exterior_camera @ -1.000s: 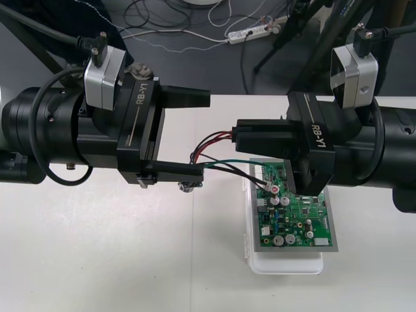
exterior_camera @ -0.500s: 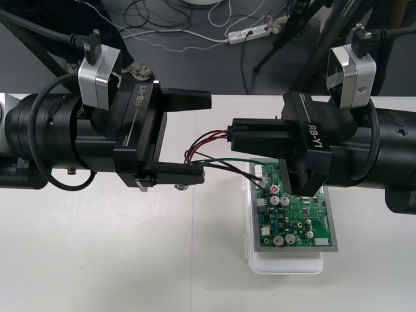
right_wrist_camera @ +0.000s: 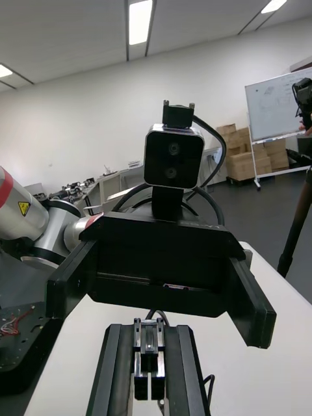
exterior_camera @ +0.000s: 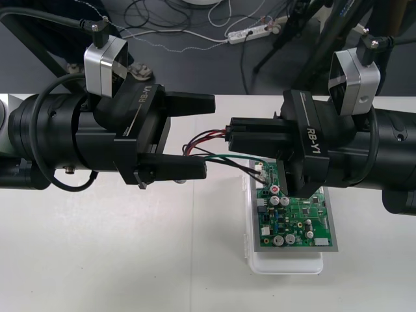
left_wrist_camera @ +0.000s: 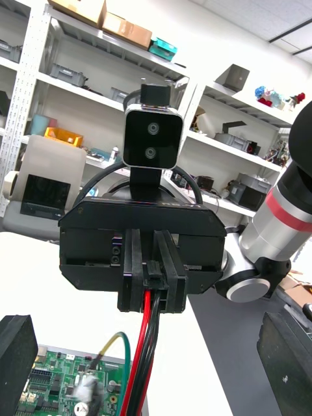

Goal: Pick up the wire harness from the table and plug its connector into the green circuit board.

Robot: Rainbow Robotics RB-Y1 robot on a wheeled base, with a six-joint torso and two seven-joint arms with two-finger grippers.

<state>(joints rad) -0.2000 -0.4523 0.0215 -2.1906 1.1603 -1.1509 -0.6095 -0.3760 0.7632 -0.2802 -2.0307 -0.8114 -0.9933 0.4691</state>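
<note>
The right gripper held the wire harness at mid-frame, over the table.
Its fingers were pressed together on the black plug; red, black and green wires looped left, then trailed toward the green circuit board at lower right. The left gripper, left of centre, stood spread wide, one finger above the wires and one below.

Bright, even overhead light, faint soft shadows across pale table
</note>
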